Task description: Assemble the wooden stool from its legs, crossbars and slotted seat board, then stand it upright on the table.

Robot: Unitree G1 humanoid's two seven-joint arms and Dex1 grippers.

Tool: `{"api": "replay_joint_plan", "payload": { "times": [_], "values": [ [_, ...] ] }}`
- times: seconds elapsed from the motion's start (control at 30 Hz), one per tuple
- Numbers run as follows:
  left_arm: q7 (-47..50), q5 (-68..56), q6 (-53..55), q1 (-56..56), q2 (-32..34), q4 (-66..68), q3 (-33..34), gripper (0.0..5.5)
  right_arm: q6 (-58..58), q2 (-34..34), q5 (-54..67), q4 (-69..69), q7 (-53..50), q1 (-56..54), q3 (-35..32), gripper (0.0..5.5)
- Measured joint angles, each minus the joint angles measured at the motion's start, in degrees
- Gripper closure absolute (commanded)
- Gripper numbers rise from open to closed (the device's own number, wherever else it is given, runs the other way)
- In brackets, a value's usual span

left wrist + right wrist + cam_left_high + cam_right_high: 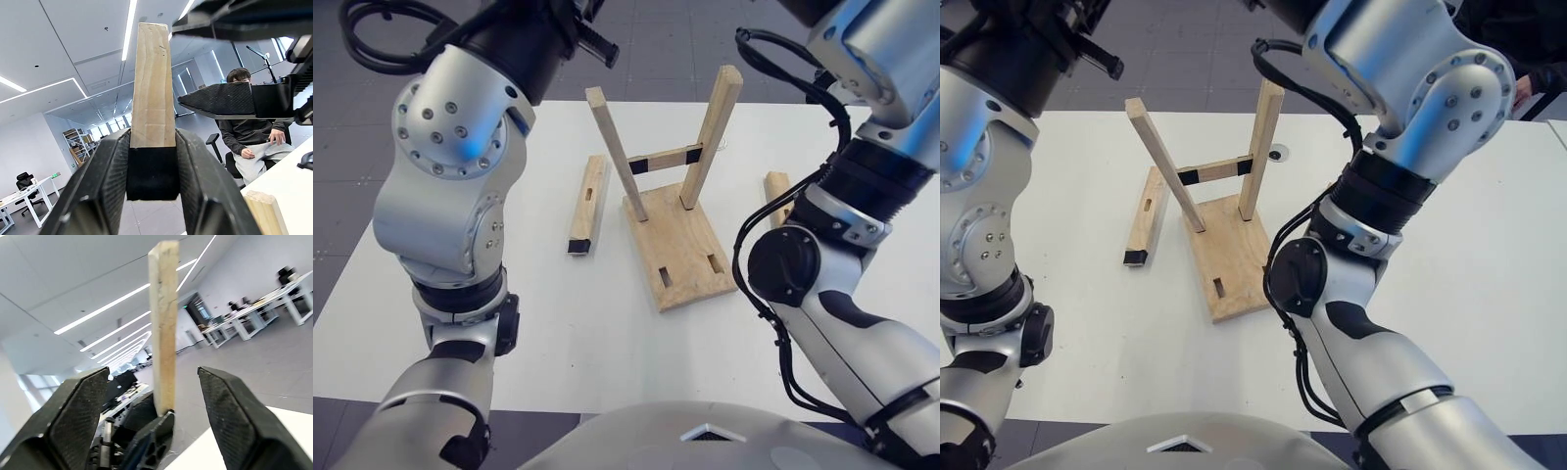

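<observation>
Two empty slots [664, 277] sit at the near end of the seat board [680, 240]. The board lies flat around the middle of the white tabletop [558, 333], its length running from the near edge towards the far edge, a little skewed. Just beside the board, on the side of the tabletop's left edge, a loose leg [588, 204] lies flat and apart from it. Its black-capped end points to the near edge and a slot is cut in its upper face. Towards the right edge another wooden piece [775, 186] lies on the tabletop, mostly hidden behind your right arm, so you cannot tell which part it is.

At the board's far end two legs stand in it, the left leg [617, 147] and the right leg [710, 137]. They spread apart towards their tops as the head camera sees them. A crossbar [666, 159] with black ends spans between them partway up, touching both.

Both your hands point up towards the ceiling lights. Your left hand [152, 147] is clamped on a black-ended wooden piece [152, 73]: both fingers [102, 186] press against the black end, and the pale wood sticks out past the fingertips. Your right hand [155, 372] is partly open. The wooden piece in your left hand stands just beyond your right fingertips.
</observation>
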Motion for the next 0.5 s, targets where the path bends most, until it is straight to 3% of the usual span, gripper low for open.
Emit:
{"api": "replay_joint_plan", "payload": {
  "times": [0.13,0.37,0.5],
  "values": [
    [-0.6,0.0,0.1,0.0,-0.6,0.0,-0.3,4.17,-1.9,-4.1,4.6,6.2,-0.1,-1.5,1.0,2.16],
    [-1.8,0.0,0.2,0.0,-1.2,0.8,-0.5,4.17,-7.9,-8.9,2.0,15.8,7.3,-4.3,7.5,2.16],
    [-2.0,0.0,0.3,0.0,-1.5,0.8,-0.5,4.17,-9.4,-9.3,1.7,18.1,9.5,-4.8,9.4,2.87]
  ]
}}
